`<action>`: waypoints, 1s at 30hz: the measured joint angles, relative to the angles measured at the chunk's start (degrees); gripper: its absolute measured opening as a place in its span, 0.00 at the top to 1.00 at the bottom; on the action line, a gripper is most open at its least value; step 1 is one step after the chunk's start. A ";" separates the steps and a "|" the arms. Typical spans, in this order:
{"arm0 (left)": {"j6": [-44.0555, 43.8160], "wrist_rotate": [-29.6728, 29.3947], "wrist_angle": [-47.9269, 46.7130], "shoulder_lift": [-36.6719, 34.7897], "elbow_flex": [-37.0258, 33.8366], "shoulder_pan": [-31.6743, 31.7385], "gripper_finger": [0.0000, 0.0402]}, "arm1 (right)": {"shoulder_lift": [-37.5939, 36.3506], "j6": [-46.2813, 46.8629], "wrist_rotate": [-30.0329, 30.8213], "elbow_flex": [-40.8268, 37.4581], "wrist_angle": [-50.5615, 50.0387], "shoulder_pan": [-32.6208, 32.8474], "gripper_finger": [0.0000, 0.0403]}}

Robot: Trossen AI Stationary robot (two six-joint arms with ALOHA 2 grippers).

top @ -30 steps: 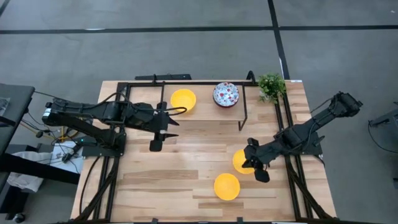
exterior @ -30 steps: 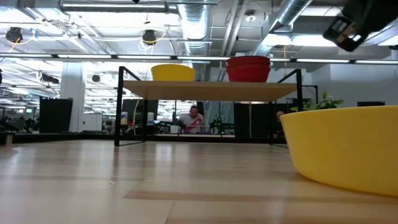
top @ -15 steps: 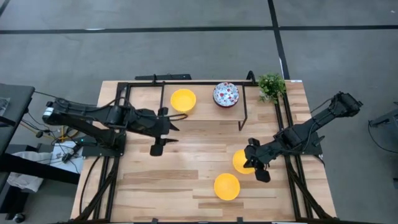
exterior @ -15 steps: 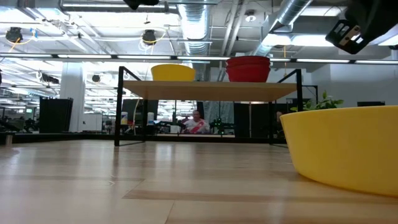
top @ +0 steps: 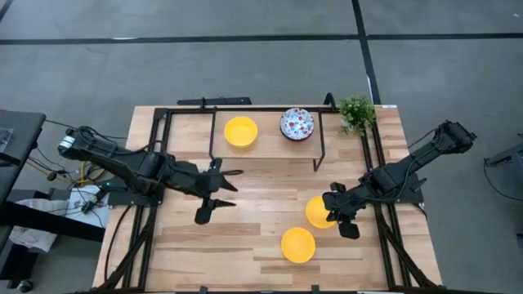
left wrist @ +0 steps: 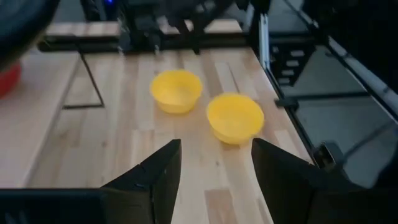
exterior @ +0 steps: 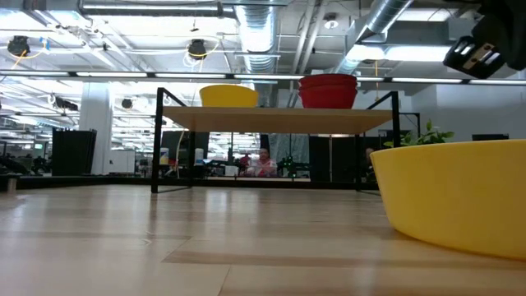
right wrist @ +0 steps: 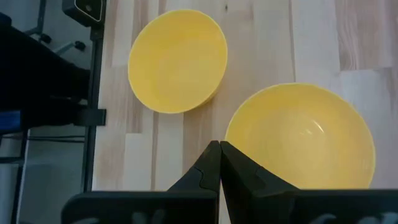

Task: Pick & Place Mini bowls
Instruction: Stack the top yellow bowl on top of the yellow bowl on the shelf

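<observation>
A black-framed wooden shelf (top: 270, 110) stands across the far side of the table, and bowls already sit on its top: a yellow mini bowl (top: 240, 131) and, beside it, a stack of red bowls with a speckled white inside, apart from each other, which looks like where the bowls are meant to go. A small green plant (top: 357, 113) stands just off the shelf's right end. Two more yellow bowls are down on the table, one (top: 318, 211) nearer the shelf and the other (top: 297, 244) nearer the front edge, close together but not touching. The right gripper (top: 337, 216) hangs above the rim of the nearer-shelf bowl with its fingers pinched together on nothing, so I'd guess it has to spread them before it can take the rim. The left gripper (top: 214, 189) floats over bare table in front of the shelf, fingers spread and empty, pointed toward those two loose bowls as if ready to fetch one.
</observation>
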 joint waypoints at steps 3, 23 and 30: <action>0.00 -0.72 1.70 0.00 0.02 -0.11 0.51 | 0.00 0.02 -0.08 0.00 0.24 0.00 1.00; 0.22 -0.97 5.36 0.00 0.02 0.10 0.51 | 0.02 1.61 -3.83 0.00 -0.08 0.00 1.00; 0.22 -0.97 5.54 0.00 0.04 0.10 0.51 | 0.02 1.14 -2.85 0.00 0.08 0.02 1.00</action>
